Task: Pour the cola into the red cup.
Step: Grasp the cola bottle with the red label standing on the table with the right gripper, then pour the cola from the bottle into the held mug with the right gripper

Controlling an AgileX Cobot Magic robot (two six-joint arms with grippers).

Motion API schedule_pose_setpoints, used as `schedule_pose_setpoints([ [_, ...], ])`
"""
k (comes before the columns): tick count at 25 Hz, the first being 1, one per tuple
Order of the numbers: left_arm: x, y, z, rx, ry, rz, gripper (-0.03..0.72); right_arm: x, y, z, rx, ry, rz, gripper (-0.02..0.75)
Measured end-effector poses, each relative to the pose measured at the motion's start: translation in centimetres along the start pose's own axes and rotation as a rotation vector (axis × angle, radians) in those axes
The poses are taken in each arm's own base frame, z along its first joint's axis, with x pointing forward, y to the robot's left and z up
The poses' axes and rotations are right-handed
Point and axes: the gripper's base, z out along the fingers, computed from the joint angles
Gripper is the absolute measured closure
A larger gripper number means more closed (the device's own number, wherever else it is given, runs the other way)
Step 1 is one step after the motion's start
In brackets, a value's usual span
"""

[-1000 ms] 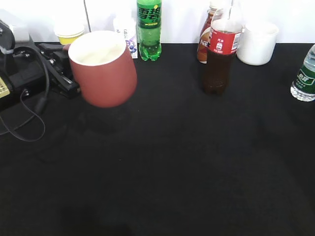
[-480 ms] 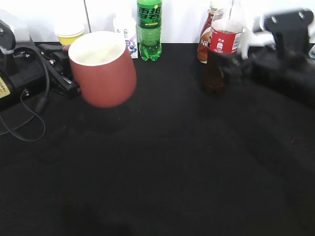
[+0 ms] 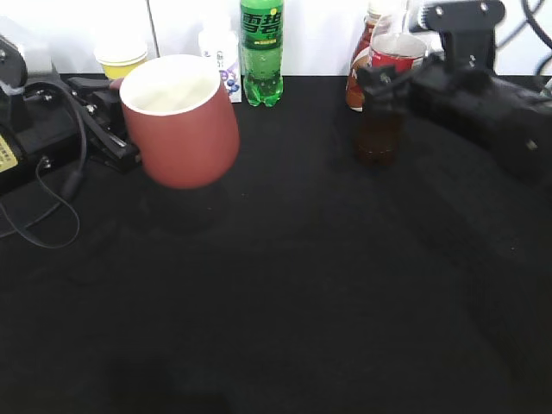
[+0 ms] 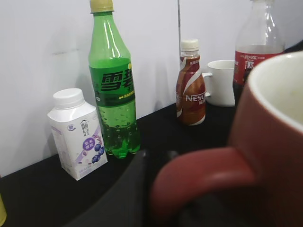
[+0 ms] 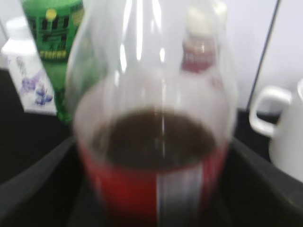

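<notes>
The red cup [image 3: 181,129] hangs tilted a little above the black table at the left, white inside showing. My left gripper [image 3: 110,86] is shut on its loop handle [image 4: 199,175], seen close up in the left wrist view beside the cup wall [image 4: 274,142]. The cola [image 3: 379,138] stands upright at the back right, dark liquid below a red label. My right gripper [image 3: 384,84] is at the label's height with a finger on each side of the bottle [image 5: 156,156]. The jaws look open round it.
Along the back wall stand a green Sprite bottle [image 3: 261,52], a white milk carton [image 3: 220,60], a Nescafe bottle [image 3: 356,73], a yellow paper cup [image 3: 121,59] and a white mug [image 5: 284,127]. A black cable [image 3: 52,190] lies at the left.
My right arm has come in from the right and its jaws now flank the cola. The red cup and left gripper have stayed still.
</notes>
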Motion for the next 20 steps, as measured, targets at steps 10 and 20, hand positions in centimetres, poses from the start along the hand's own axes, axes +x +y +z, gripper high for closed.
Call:
schedule_pose_setpoints([
  [10, 0.0, -0.1, 0.0, 0.006, 0.002, 0.004, 0.619, 0.0, 0.0, 1.3, 0.001, -0.009, -0.001, 0.256],
  [20, 0.0, -3.1, 0.9, 0.156, 0.038, 0.063, 0.618, -4.4, 1.0, -1.1, -0.095, -0.084, -0.136, 0.256],
])
